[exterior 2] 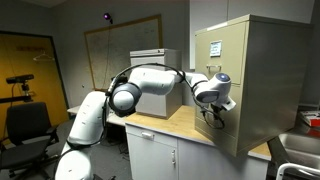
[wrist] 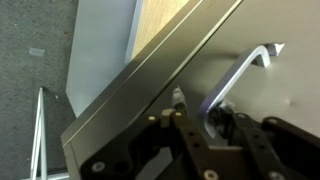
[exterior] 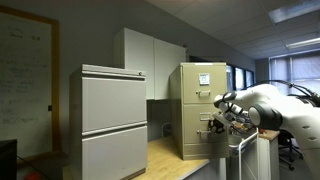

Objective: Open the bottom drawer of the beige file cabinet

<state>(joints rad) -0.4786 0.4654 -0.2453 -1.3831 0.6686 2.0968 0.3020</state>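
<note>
The beige file cabinet [exterior: 204, 100] stands upright on a wooden counter [exterior 2: 175, 123], long axis vertical, at centre right in both exterior views. One white paper [exterior 2: 215, 47] is on its upper front. Two stacked drawers appear. The bottom drawer [exterior: 203, 138] faces the single arm. The gripper [wrist: 205, 125] is at its one silver handle [wrist: 240, 72], which slants from lower centre to upper right. Fingers [wrist: 180, 108] flank the handle's lower end; whether they clamp it cannot be told. One grey cabinet [exterior: 113, 120] stands left.
</note>
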